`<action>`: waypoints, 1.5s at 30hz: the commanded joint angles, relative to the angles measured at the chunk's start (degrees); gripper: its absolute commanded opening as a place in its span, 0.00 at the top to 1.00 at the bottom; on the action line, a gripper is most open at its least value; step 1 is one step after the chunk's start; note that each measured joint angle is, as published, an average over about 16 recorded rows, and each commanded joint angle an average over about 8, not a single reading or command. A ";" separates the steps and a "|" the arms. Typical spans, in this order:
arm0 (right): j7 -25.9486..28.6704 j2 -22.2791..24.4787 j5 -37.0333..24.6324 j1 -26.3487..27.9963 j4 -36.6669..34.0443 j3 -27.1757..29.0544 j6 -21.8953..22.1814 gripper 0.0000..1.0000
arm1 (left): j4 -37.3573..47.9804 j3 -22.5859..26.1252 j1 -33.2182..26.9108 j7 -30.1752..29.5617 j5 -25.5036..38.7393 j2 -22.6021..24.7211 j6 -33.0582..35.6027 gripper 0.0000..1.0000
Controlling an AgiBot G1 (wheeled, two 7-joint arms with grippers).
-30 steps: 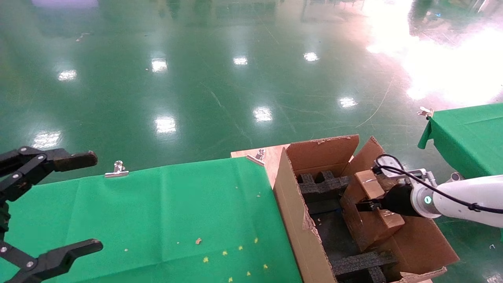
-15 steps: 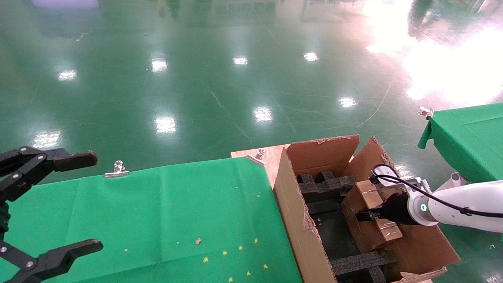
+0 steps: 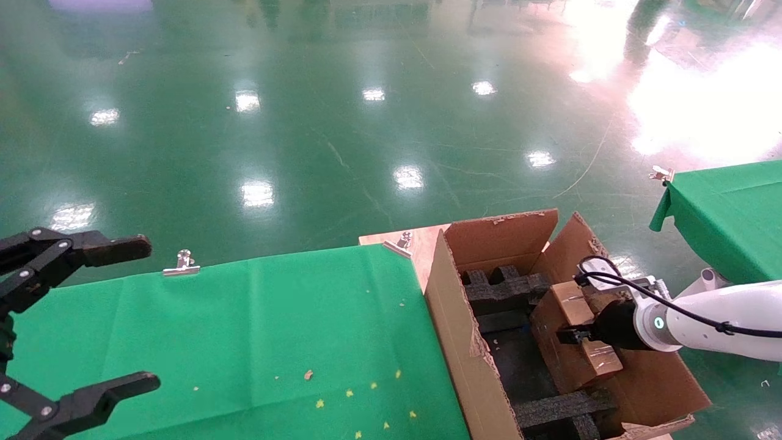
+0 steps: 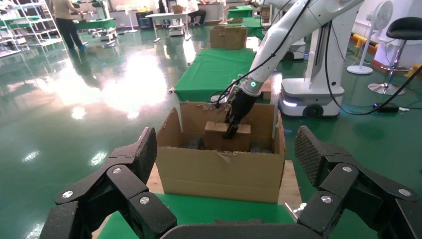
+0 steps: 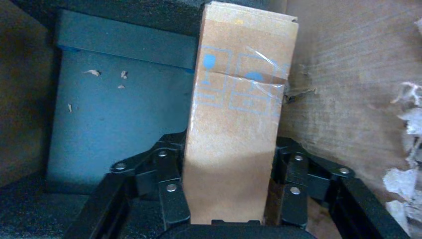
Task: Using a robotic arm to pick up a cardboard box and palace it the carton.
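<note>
A glossy green floor [image 3: 342, 122] spreads behind the green-clothed tabletop [image 3: 256, 342]. The right end effector [image 3: 571, 335] of the robotic arm [image 3: 715, 324] pinches the cardboard box [image 3: 574, 348] between its fingers [image 5: 169, 194], holding it inside the carton [image 3: 458, 342], above the black foam inserts [image 3: 501, 290]. The left end effector [image 3: 73, 324] hangs spread wide over the tabletop's left edge.

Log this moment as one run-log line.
right gripper: shut on cardboard box | box: inside carton | left gripper: open, parked
</note>
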 commanded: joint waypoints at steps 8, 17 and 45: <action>-0.14 0.62 -0.25 0.55 0.47 0.06 -0.07 0.00 | 0.01 0.01 -0.01 0.01 0.00 0.00 0.00 0.00; -0.11 1.88 -1.04 1.67 1.93 0.02 -0.11 0.00 | 0.02 0.02 -0.01 0.01 -0.01 0.00 0.00 0.00; -14.05 10.49 9.66 14.06 22.64 12.88 2.80 0.00 | 0.02 0.05 -0.02 0.03 -0.04 -0.02 -0.02 0.00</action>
